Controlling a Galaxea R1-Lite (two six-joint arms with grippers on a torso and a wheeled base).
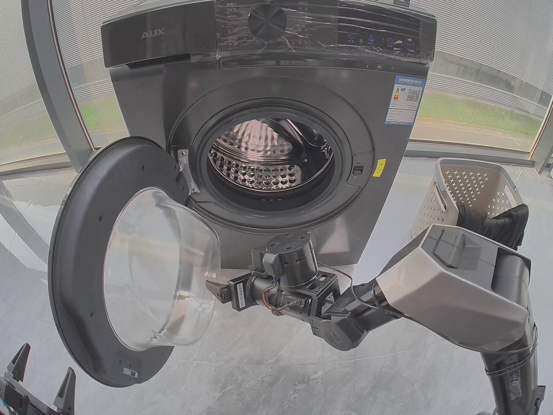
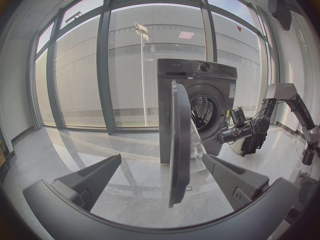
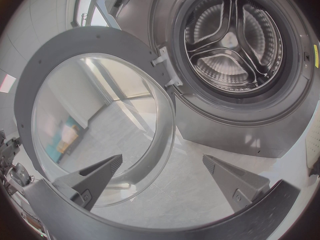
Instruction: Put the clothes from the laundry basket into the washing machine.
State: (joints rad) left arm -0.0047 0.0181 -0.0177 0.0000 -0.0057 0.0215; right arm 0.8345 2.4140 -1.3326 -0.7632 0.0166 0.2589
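Clothes, head view: a dark bundle drapes over the near rim of the laundry basket, which stands on the floor at the far right, partly behind the right arm.
Washing machine, head view: a grey front-loader straight ahead, backed by the windows; shiny perforated steel of the drum shows through the round mouth.
Door, head view: swung wide to the left on its hinge, glass bowl bulging toward the right.
Right gripper, head view: low in front of the machine, its tips just beside the right edge of the door's glass; I cannot tell whether they touch it.
Left gripper, head view: near left corner, below the door's lower rim, two dark fingers standing apart.
Left gripper, left wrist view: released, fingers spread with nothing between them; the door stands edge-on farther off.
Right gripper, left wrist view: just right of the door, low before the machine's mouth.
Right gripper, right wrist view: released, fingers wide, holding nothing; the door's glass lies beyond them, with floor between.
Drum, right wrist view: three steel ribs meet at its centre.
Laundry basket, right wrist view: a sliver of perforated white wall to the right of the machine, with dark cloth beside it.
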